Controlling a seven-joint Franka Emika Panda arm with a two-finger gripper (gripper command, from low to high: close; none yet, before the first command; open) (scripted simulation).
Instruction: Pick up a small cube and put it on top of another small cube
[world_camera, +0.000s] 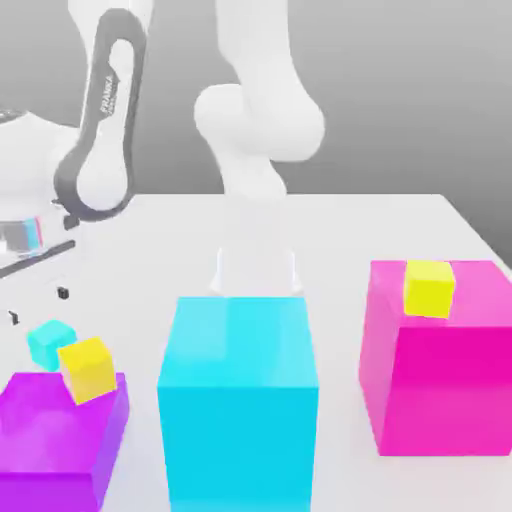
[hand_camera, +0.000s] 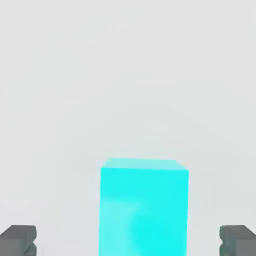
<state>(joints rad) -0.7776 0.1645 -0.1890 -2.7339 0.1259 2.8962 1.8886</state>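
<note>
The small cyan cube (world_camera: 50, 342) rests on the white table at the exterior view's left, just behind a purple block. My gripper (world_camera: 38, 305) hangs right above it, open, with its two dark fingertips (world_camera: 62, 292) spread wide. In the hand view the cube (hand_camera: 144, 207) stands between the grey fingertips (hand_camera: 19, 240) of the gripper (hand_camera: 128, 242), and both fingers are clear of its sides. A small yellow cube (world_camera: 87, 368) sits tilted on the purple block, touching or nearly touching the cyan cube. Another small yellow cube (world_camera: 430, 288) lies on a magenta block.
Three big blocks stand along the front: the purple block (world_camera: 60, 440) at the exterior view's left, a large cyan block (world_camera: 240, 400) in the middle and the magenta block (world_camera: 440, 370) at the right. The arm's white base (world_camera: 255, 200) rises behind the cyan block.
</note>
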